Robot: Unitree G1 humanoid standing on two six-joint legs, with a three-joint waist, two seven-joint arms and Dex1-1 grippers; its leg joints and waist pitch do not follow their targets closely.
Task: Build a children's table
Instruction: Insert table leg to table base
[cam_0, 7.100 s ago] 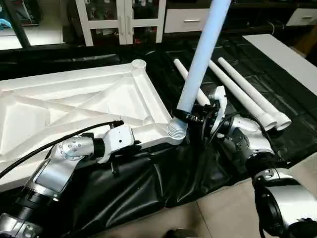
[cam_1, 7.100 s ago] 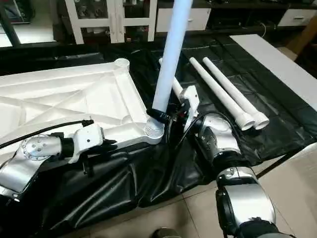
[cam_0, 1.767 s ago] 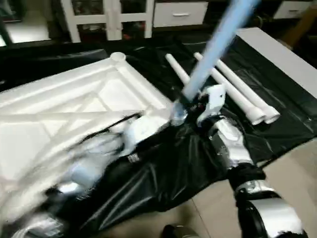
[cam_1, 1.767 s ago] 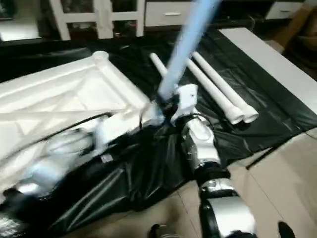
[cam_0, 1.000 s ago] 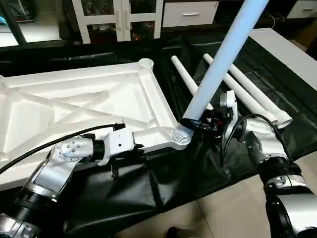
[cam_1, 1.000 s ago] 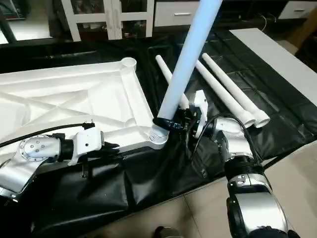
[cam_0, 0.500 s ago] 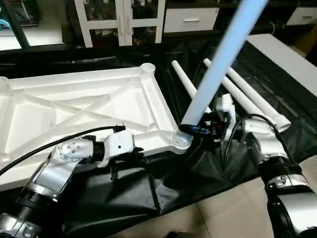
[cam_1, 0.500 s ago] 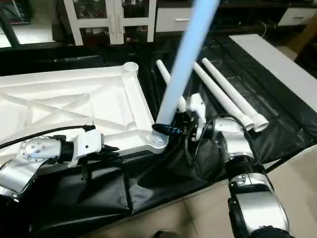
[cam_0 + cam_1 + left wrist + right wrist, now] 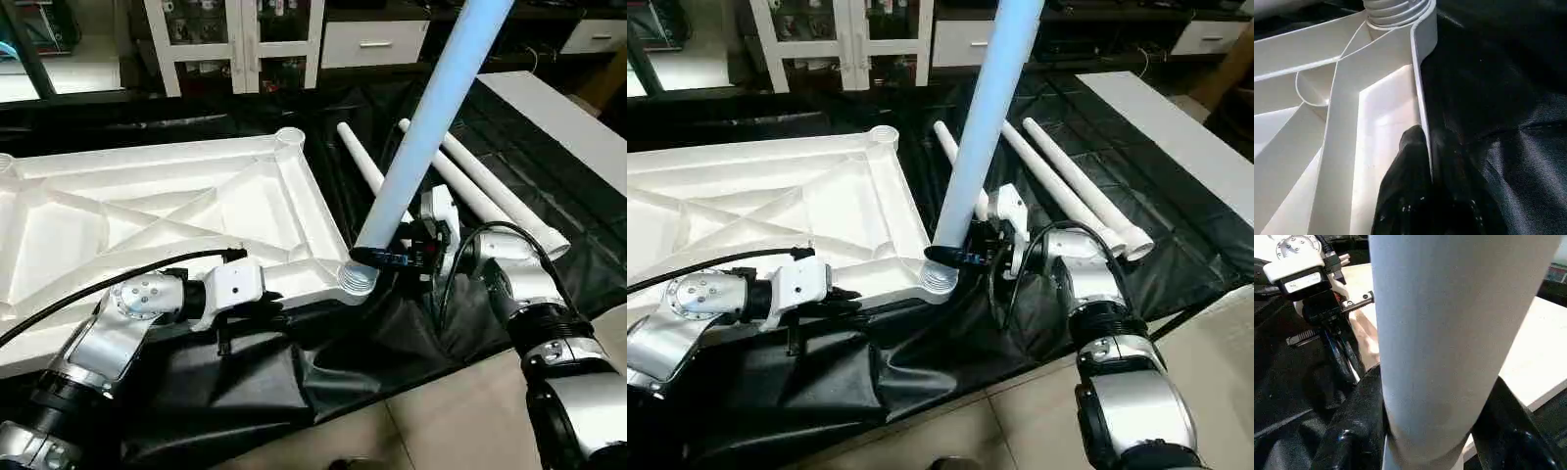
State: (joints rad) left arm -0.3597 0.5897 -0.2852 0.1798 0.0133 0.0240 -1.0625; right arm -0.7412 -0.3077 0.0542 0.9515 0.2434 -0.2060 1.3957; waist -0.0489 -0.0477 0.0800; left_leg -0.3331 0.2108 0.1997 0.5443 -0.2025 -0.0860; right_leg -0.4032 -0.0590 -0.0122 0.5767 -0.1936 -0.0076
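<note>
Top point(image 9: 147, 211): upside down on black sheet point(image 9: 294, 372), left half of frame, ribbed underside up, far corner socket point(image 9: 289, 137) at upper centre. Left pincer point(image 9: 257, 305): closed, fingers point(image 9: 1410, 196) clamped on the near rim of the top, lower left of centre. Right pincer point(image 9: 397, 257): gripping leg point(image 9: 431, 117) near its lower end, fingers point(image 9: 1356, 431) on both sides of the tube. Leg: tilted, leaning toward upper right, base seated at the near-right corner socket point(image 9: 359, 277), centre of frame. Three more legs point(image 9: 490, 196): flat on the sheet, right of centre, side by side. Cabinet point(image 9: 240, 39): top of frame.
</note>
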